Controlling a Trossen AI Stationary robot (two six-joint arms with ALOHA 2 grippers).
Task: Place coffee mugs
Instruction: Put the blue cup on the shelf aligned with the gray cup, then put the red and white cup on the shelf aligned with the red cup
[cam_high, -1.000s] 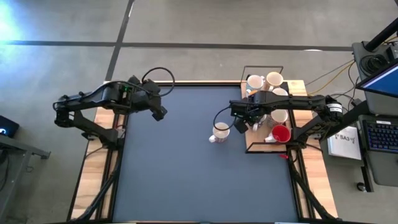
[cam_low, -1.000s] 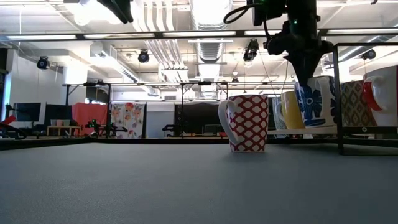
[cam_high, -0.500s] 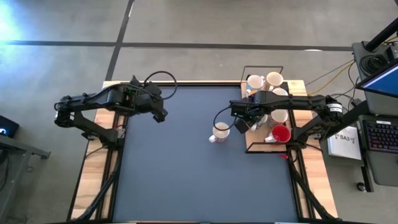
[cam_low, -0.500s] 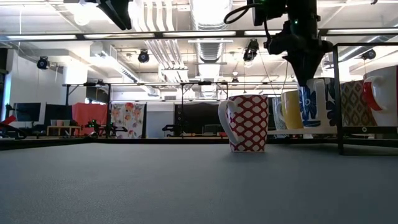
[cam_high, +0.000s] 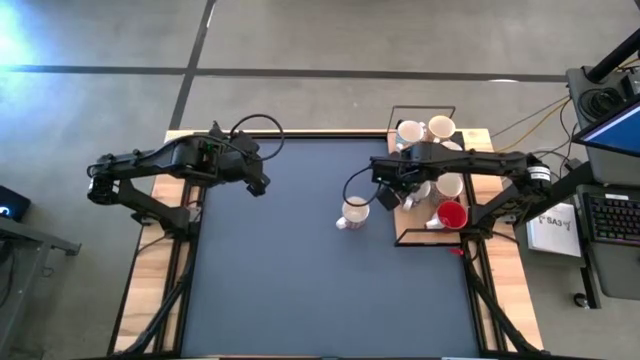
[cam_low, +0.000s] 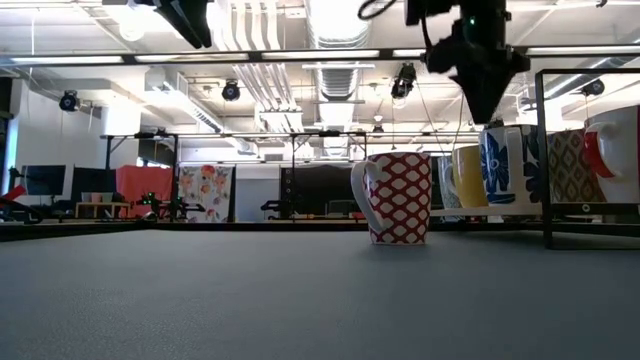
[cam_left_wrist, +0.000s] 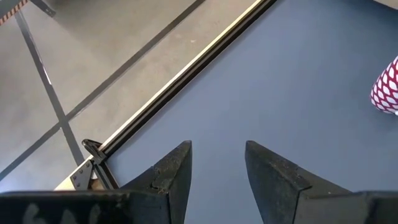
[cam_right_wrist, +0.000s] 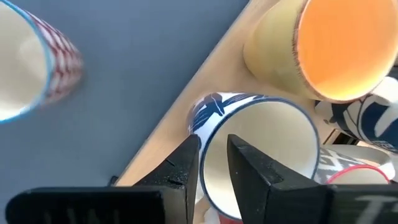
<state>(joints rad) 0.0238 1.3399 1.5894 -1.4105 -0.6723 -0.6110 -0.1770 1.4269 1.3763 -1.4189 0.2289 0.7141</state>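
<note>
A white mug with a red lattice pattern (cam_high: 353, 212) (cam_low: 398, 198) stands upright on the dark mat. Other coffee mugs stand in a wooden tray with a black wire frame (cam_high: 398, 238) at the mat's right edge. Among them are a blue-flowered mug (cam_right_wrist: 261, 143) (cam_low: 497, 165), a cream mug with an orange inside (cam_right_wrist: 323, 50) and a red one (cam_high: 452, 215). My right gripper (cam_right_wrist: 214, 146) (cam_low: 486, 115) points down just above the blue-flowered mug's rim, open by a narrow gap, one finger over the inside and one over the outside. My left gripper (cam_high: 258, 185) (cam_left_wrist: 217, 162) hangs open above the mat's far left part.
White mugs (cam_high: 410, 132) (cam_high: 441, 127) fill the tray's far end, beyond my right gripper. The wire frame's posts (cam_low: 545, 160) rise beside the mugs. The dark mat (cam_high: 300, 270) stretches to the left of and nearer than the red-lattice mug.
My right gripper has risen a little, from in front of the blue-flowered mug's upper wall to just above its rim. That mug stands where it stood.
</note>
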